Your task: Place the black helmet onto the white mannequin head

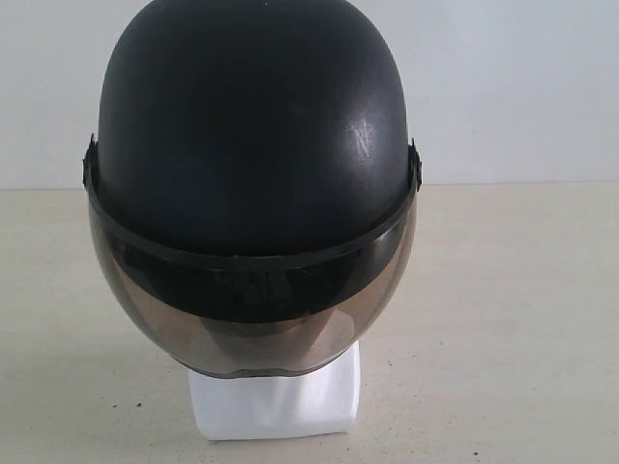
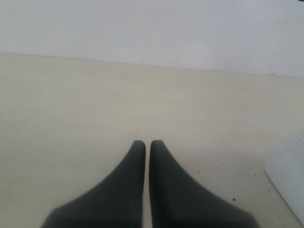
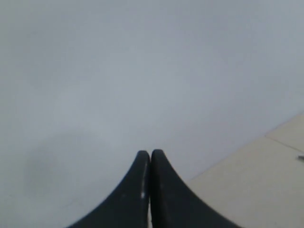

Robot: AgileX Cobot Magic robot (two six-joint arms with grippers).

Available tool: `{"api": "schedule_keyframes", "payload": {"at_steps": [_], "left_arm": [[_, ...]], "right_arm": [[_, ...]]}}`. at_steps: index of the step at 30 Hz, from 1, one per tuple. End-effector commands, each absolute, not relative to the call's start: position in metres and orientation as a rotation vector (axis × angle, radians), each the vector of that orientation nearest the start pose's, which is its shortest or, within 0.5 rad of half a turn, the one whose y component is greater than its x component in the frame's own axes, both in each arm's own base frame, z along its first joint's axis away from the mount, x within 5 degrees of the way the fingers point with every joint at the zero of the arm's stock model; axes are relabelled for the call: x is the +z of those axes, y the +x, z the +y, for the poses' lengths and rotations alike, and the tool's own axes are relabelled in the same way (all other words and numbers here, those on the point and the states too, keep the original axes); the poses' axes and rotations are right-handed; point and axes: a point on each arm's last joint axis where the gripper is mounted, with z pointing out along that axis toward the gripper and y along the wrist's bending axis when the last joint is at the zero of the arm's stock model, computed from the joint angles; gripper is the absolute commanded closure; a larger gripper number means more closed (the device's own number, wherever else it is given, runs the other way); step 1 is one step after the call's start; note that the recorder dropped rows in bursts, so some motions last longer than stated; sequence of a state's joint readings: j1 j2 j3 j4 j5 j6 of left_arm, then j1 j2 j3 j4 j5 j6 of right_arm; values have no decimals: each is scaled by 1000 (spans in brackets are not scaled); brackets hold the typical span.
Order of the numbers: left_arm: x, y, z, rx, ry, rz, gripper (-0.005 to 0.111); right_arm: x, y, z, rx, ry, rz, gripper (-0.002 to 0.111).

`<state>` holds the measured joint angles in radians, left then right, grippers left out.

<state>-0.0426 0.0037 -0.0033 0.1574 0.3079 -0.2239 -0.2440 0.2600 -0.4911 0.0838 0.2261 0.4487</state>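
Two hands show only in their own wrist views, and neither appears in the exterior view. The left hand (image 2: 148, 142) hangs over the pale tabletop (image 2: 95, 104) with its two dark fingers (image 2: 128, 185) drawn together, only a thin slit between them and nothing gripped. At the edge of that view sits a blurred white corner (image 2: 287, 183) resting on the tabletop, apart from the fingers; which object it belongs to cannot be told from there. The right hand (image 3: 150, 153) has its fingers pressed tip to tip, clamped on nothing, and it faces mostly the grey wall (image 3: 142, 71), with a wedge of tabletop to one side.

In the exterior view the black helmet (image 1: 251, 126) sits on top of the white mannequin head (image 1: 276, 406), upright and roughly centred over it. Its matte shell fills the upper middle of the view and carries a pale scuff (image 1: 363, 135) on the right side. The smoky visor (image 1: 251, 329) curves down from the shell's lower rim and covers the face, which shows only as a dim shape through the tint. Below the visor's lower edge only the white neck and squarish base are plainly seen, standing on the tabletop. Small dark specks lie on the tabletop beside the base
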Motion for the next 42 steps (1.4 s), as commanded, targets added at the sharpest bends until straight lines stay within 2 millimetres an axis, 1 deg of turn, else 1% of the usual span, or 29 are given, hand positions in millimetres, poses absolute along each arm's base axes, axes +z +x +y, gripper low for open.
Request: {"api": "schedule_keyframes", "payload": {"at_steps": [1,9,13,18,20,21,24,28,32,34,36,39,42], "left_arm": [[186,54,2,-39,-56,1787,102],[186,54,2,-39,-56,1787,102],[186,54,2,-39,-56,1787,102],[186,54,2,-39,-56,1787,102],[186,54,2,-39,-56,1787,102],[186,54,2,-39,-56,1787,102],[186,54,2,-39,-56,1787,102],[186,54,2,-39,-56,1787,102],[186,54,2,-39,-56,1787,102],[186,54,2,-39,-56,1787,102],[186,54,2,-38,-54,1787,102],[186,54,2,-38,-54,1787,102],[186,54,2,-38,-54,1787,102]], "right_arm": [[313,64,-15,247,592,1434,108],[270,71,-17,217,621,1546,108],[247,64,-16,115,528,1588,108],[208,55,-14,0,385,1624,108],[198,54,-14,-34,345,1642,108],[195,54,-14,-43,328,1653,108],[194,54,-14,-62,313,1664,108],[189,53,-15,-101,298,1731,108],[181,51,-16,-216,197,1838,108],[180,51,-16,-249,154,1850,108],[180,51,-15,-234,126,1851,108],[180,52,-11,-193,25,1854,108],[180,53,-7,-146,-37,1852,108]]}}
